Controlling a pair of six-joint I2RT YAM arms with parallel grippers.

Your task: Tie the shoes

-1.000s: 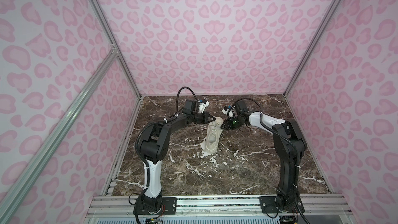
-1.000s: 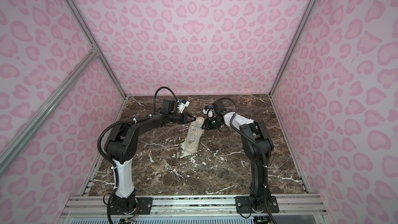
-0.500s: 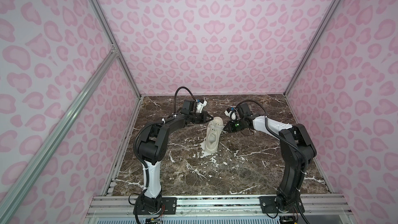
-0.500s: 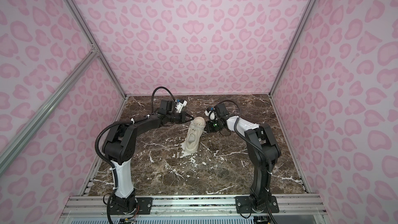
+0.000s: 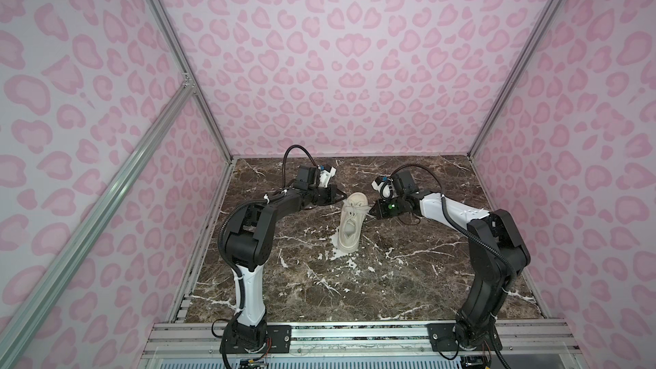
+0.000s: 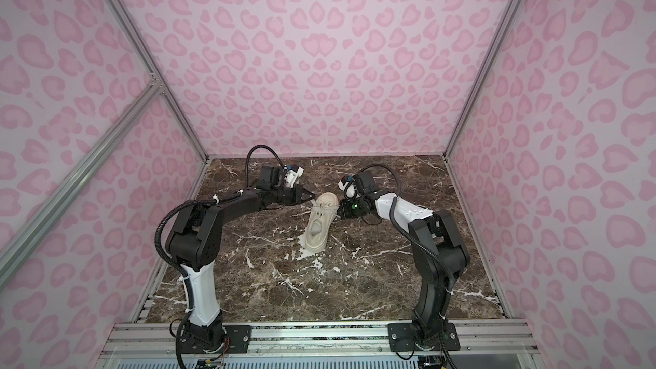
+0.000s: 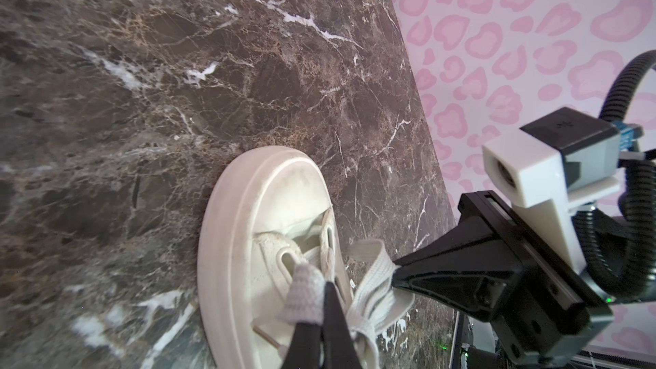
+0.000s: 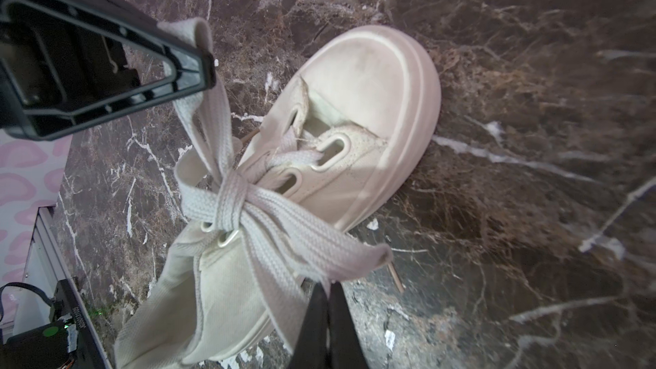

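Note:
One cream shoe (image 5: 349,228) (image 6: 318,228) lies mid-table in both top views, toe towards the back wall. Its flat laces are crossed in a bow knot (image 8: 230,200) over the tongue. My left gripper (image 5: 342,197) (image 7: 324,283) is shut on one lace loop (image 7: 305,289) at the shoe's left side. On the shoe's right side, my right gripper (image 5: 371,209) (image 8: 328,285) is shut on the other loop (image 8: 355,257). Each wrist view also shows the opposite gripper pinching its loop: the left gripper (image 8: 207,65) and the right gripper (image 7: 394,275).
The brown marble tabletop (image 5: 408,278) is boxed in by pink patterned walls (image 5: 355,65) on three sides. An aluminium base rail (image 5: 355,331) carries both arm mounts at the front. A tan lace tip (image 8: 395,276) hangs near the right fingers.
My right gripper has closed on its lace loop and its elbow has swung out to the right. The left gripper has stayed shut at the shoe's left side.

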